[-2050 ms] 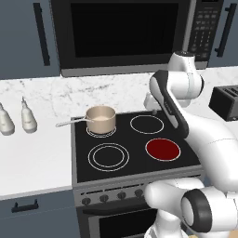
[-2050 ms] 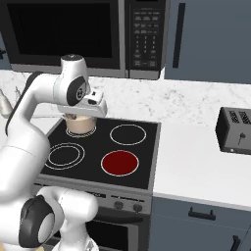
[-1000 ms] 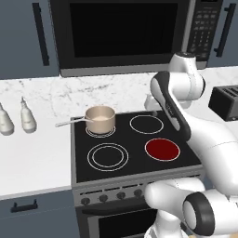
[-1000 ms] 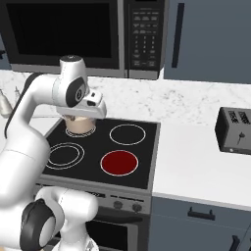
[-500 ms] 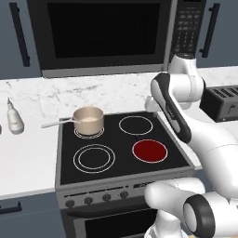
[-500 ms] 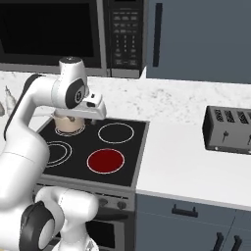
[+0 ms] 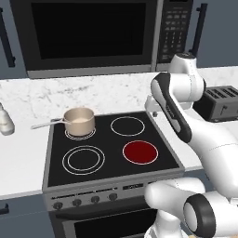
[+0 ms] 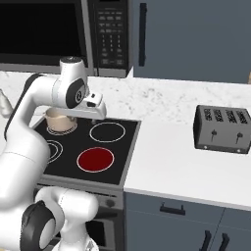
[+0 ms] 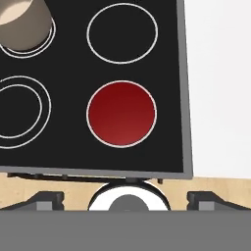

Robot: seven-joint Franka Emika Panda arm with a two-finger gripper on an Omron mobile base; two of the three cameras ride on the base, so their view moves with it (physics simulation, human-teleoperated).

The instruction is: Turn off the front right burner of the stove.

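The stove (image 7: 111, 160) is a black glass-top range with a grey front panel carrying a row of small dark knobs (image 7: 86, 201). Its front right burner (image 7: 140, 152) (image 8: 95, 159) (image 9: 122, 113) glows deep red inside one thin white ring. My gripper (image 8: 94, 113) hangs high above the cooktop, over the front half of the stove and pointing down. In the hand view the two dark fingertips (image 9: 46, 198) stand wide apart with nothing between them, so the gripper (image 9: 125, 198) is open. The burner lies straight below it.
A tan pot (image 7: 80, 121) (image 9: 22, 22) with a long handle sits on the back left zone. A black microwave (image 7: 93, 32) hangs above the stove. A dark toaster (image 8: 223, 128) stands on the white marble counter (image 8: 181, 164) to the right. A bottle (image 7: 4, 122) stands far left.
The whole scene has slid left in both base views, so the base has driven to the right. The arm keeps its pose and the front right burner still glows red.
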